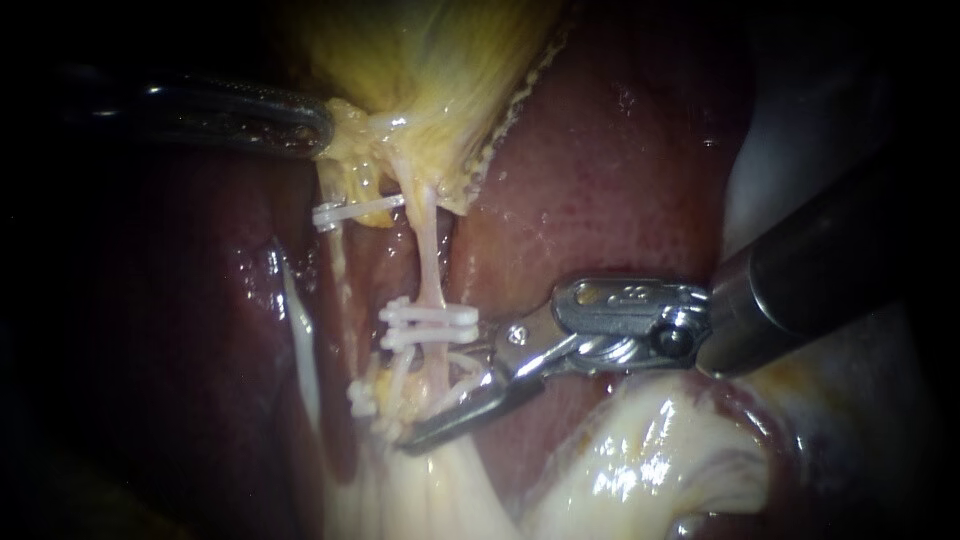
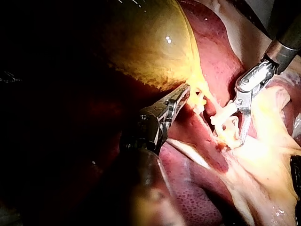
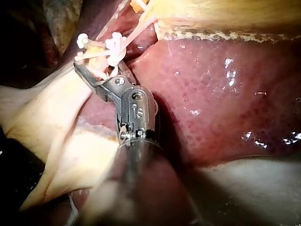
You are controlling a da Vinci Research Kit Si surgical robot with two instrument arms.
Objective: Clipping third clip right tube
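Nearest me lies a fold of pale fatty tissue (image 1: 620, 470), and just above it my right instrument (image 1: 440, 385) reaches in with its jaws spread wide. They straddle the right tube (image 1: 428, 260) directly below the two white clips (image 1: 428, 325) that sit side by side across it. I cannot make out whether a clip sits loaded between the jaws. I judge this to be the placement step: the jaws are set around the tube but not closed. Next I need to keep the tube fully between both jaws, clear of the two clips, then squeeze. Further back, my left instrument (image 1: 325, 130) is clamped on the neck of the gallbladder (image 1: 450, 70), holding it up off the liver (image 1: 600, 180).
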